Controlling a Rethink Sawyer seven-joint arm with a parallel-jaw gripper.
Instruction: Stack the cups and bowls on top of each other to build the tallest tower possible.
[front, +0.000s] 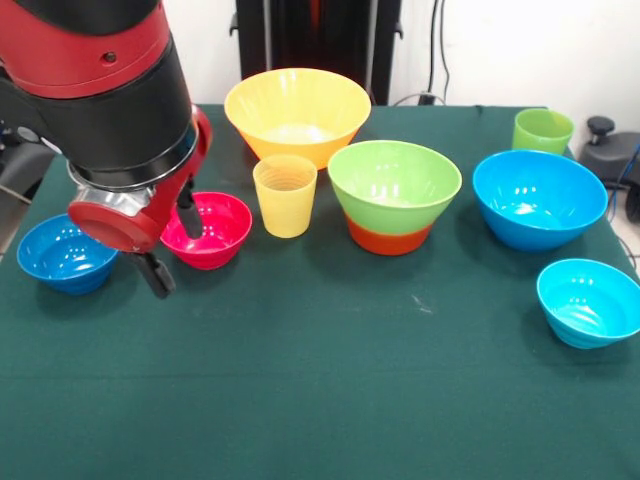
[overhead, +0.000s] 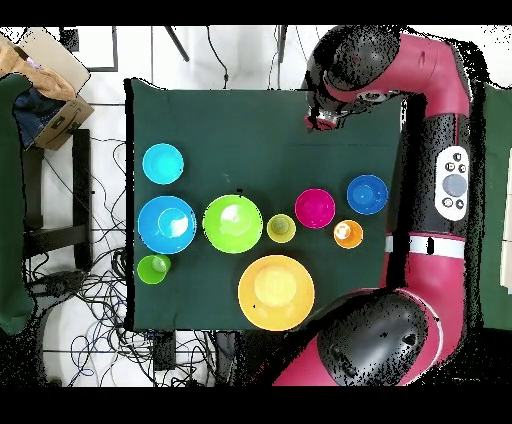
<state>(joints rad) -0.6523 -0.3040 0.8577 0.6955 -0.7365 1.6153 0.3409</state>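
Observation:
My gripper (front: 172, 248) hangs open and empty above the cloth, in front of the magenta bowl (front: 210, 230) and right of the small dark blue bowl (front: 66, 253). Overhead it (overhead: 319, 121) shows away from all the bowls. The light green bowl (front: 394, 180) sits nested in the orange-red bowl (front: 388, 238). The pale yellow cup (front: 285, 195) stands on the cloth just left of them. The big yellow-orange bowl (front: 297, 110) is behind. The light green cup (front: 543, 130), big blue bowl (front: 540, 198) and small cyan bowl (front: 590, 300) are at the right. The orange cup (overhead: 348, 234) shows only overhead.
Everything stands on a dark green cloth-covered table (front: 300, 400). The arm's red and black body (front: 100, 80) hides the table's back left corner in the front view. A cardboard box (overhead: 50, 70) and cables lie off the table overhead.

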